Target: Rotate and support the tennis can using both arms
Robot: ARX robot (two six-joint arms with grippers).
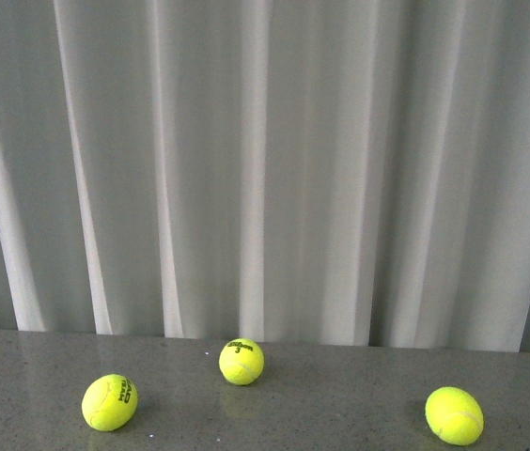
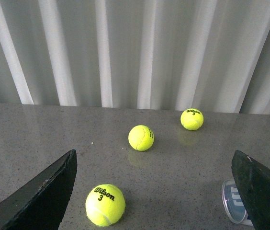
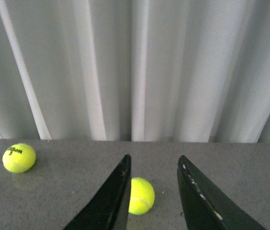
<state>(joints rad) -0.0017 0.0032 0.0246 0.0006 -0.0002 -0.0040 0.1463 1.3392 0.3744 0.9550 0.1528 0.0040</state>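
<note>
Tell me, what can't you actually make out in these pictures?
Tennis can: in the left wrist view only a sliver shows; a finger of the left gripper and the picture's edge hide the rest.
Front view: neither the can nor either gripper is in frame.
Right wrist view: one tennis ball sits partly behind a finger of the right gripper; its print is unreadable.

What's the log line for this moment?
left tool open; right tool open; tennis can ungrasped, by left tool; balls loose on table
</note>
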